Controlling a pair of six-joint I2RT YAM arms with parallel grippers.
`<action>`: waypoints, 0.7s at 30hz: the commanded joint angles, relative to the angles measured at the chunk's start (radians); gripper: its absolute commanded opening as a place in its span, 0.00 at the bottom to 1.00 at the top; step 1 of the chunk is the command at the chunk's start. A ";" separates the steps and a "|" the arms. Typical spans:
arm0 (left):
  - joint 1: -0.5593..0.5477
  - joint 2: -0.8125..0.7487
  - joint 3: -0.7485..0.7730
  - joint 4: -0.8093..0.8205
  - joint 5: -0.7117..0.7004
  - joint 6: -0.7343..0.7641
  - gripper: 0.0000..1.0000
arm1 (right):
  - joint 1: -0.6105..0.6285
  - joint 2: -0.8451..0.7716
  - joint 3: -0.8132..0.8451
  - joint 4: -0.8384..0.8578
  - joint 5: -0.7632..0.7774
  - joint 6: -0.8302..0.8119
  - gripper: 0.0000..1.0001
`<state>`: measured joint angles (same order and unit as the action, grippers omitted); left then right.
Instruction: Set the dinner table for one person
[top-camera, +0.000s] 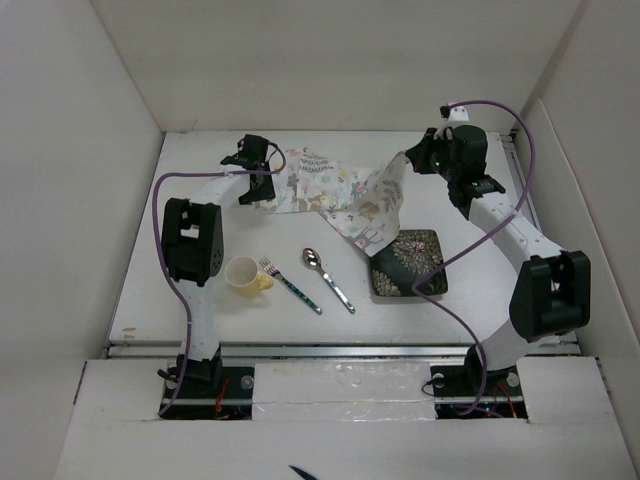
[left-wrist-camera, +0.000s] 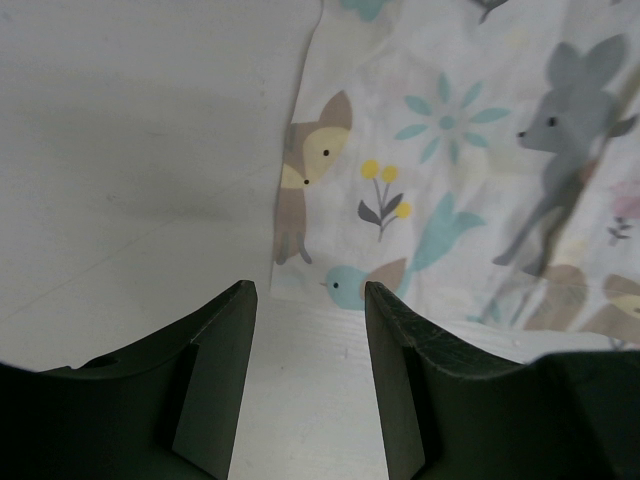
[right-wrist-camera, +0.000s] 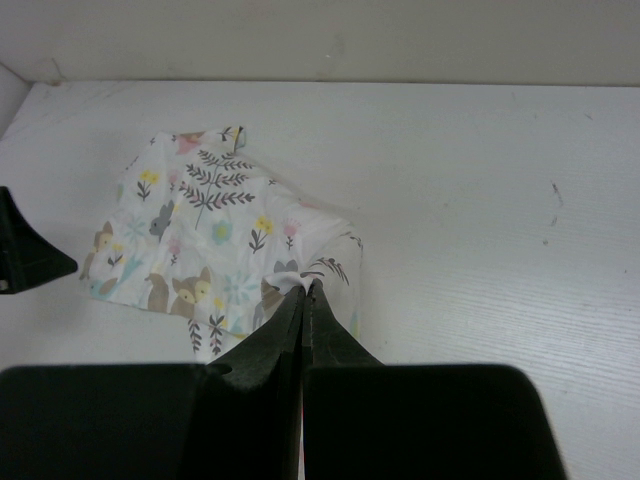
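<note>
1. Top view, the only one showing the tableware: the plain white table (top-camera: 200, 300) carries the placemat (top-camera: 320, 185). Nearer than the placemat lie a cup (top-camera: 243, 275), fork (top-camera: 290, 285), spoon (top-camera: 328, 280) and plate (top-camera: 410, 265).
2. Left wrist: the left gripper (left-wrist-camera: 305, 290) stands with jaws apart and empty at the placemat's (left-wrist-camera: 450, 150) left edge. Only here is the fox, bird and deer print plain.
3. Right wrist: the right gripper (right-wrist-camera: 303, 290) is clenched on the placemat's (right-wrist-camera: 200, 220) right corner, lifting it. The table (right-wrist-camera: 480, 200) surface is matte and faintly grained.
</note>
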<state>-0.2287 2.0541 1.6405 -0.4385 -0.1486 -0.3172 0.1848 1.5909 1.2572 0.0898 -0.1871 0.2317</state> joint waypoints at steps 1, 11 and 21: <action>0.006 0.043 0.034 -0.016 -0.037 -0.011 0.45 | 0.008 -0.051 -0.008 0.068 -0.028 -0.011 0.00; 0.015 0.118 0.029 0.003 -0.029 0.006 0.35 | 0.018 -0.052 -0.021 0.076 -0.038 -0.014 0.00; 0.015 0.132 -0.018 0.007 -0.034 0.052 0.00 | -0.001 -0.091 -0.039 0.085 -0.041 -0.003 0.00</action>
<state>-0.2203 2.1761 1.6604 -0.4053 -0.1879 -0.2832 0.1909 1.5566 1.2266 0.0990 -0.2180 0.2317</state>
